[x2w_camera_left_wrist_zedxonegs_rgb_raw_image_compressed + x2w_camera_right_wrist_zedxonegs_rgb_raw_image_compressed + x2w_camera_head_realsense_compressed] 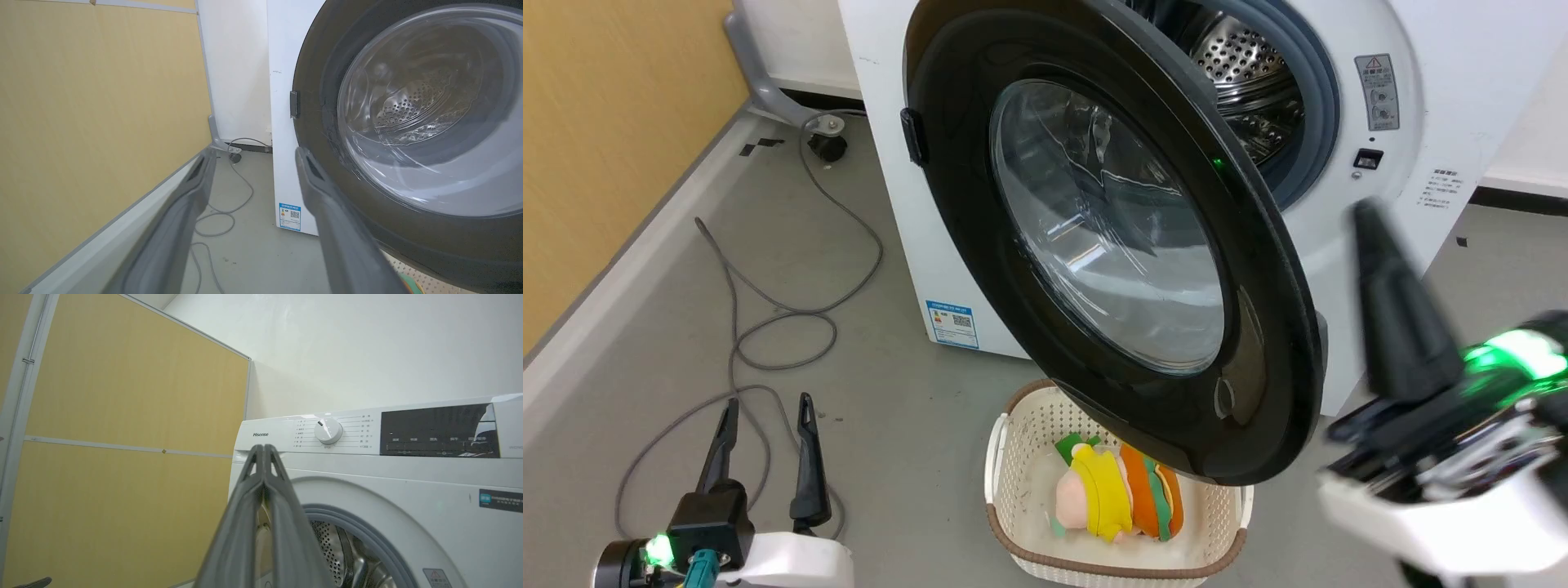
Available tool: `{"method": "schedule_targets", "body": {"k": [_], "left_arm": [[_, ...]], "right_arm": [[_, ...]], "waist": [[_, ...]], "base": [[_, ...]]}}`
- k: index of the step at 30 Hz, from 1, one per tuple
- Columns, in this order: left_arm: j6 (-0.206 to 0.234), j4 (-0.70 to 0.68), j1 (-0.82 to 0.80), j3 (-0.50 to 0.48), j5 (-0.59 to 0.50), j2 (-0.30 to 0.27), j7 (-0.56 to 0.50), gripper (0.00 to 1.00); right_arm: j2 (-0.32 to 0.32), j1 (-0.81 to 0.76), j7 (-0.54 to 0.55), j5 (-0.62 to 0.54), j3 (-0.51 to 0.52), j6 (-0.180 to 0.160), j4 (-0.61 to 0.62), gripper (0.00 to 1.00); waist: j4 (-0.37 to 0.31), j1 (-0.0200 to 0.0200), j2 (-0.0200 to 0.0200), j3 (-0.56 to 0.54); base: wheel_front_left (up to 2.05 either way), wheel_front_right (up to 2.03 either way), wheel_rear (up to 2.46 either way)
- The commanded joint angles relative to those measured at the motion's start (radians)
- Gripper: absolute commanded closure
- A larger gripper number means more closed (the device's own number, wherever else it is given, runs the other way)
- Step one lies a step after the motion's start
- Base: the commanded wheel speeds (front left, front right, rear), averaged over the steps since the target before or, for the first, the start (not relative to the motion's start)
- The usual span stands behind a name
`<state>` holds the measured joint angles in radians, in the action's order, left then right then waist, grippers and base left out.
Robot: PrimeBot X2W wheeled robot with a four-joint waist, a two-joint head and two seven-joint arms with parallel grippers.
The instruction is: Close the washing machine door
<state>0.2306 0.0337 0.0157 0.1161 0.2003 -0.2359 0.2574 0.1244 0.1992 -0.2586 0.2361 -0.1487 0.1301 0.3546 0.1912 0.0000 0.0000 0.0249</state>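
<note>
We see door (1111, 245) swung wide from washer (1429, 98), hinged at left, free edge hanging over basket (1094, 565) on floor. Our left gripper (765, 406) at near left, fingers parted, holding nothing, apart from door. Our right gripper (263, 449) at near right, fingers pinched together, empty, just right of door's edge.

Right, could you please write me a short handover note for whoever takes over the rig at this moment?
Left tool: open, empty, low over the floor, left of the washing machine door.
Right tool: shut, empty, raised beside the door's right edge; contact unclear.
Door: standing open from the washing machine, drum exposed; a basket sits on the floor below its lower edge.
Done: nothing visibly completed.
Left: push the door shut until it latches.
</note>
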Motion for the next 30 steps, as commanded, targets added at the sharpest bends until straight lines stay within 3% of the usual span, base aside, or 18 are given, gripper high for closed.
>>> {"method": "schedule_targets", "body": {"k": [1, 7, 12, 21, 30], "left_arm": [[-0.010, 0.005, 0.008, -0.008, -0.013, 0.011, 0.004, 0.00], [-0.035, 0.016, 0.004, -0.037, -0.033, 0.035, 0.004, 0.00], [-0.052, 0.016, 0.003, -0.052, -0.052, 0.057, 0.004, 0.00], [-0.087, 0.010, -0.021, -0.056, -0.091, 0.092, 0.004, 0.00], [-0.114, 0.001, -0.070, -0.048, -0.111, 0.127, 0.004, 0.00]], "right_arm": [[0.040, 0.005, -0.003, 0.005, -0.063, 0.001, 0.005, 1.00], [0.147, -0.010, -0.003, -0.014, -0.245, 0.001, -0.064, 1.00], [0.190, -0.045, -0.003, -0.049, -0.301, 0.001, -0.170, 1.00], [0.190, -0.067, -0.003, -0.053, -0.230, 0.001, -0.400, 1.00], [0.154, 0.002, -0.003, -0.019, -0.090, 0.001, -0.536, 1.00]], "waist": [[-0.002, 0.0000, 0.0000, 0.001], [-0.011, 0.0000, 0.0000, 0.004], [-0.018, 0.0000, 0.0000, 0.012], [-0.026, 0.0000, 0.0000, 0.051], [-0.021, 0.0000, 0.0000, 0.122]], "base": [[0.00, 0.00, 0.00], [0.00, 0.00, 0.00], [0.00, 0.00, 0.00], [0.00, 0.00, 0.00], [0.00, 0.00, 0.00]]}}
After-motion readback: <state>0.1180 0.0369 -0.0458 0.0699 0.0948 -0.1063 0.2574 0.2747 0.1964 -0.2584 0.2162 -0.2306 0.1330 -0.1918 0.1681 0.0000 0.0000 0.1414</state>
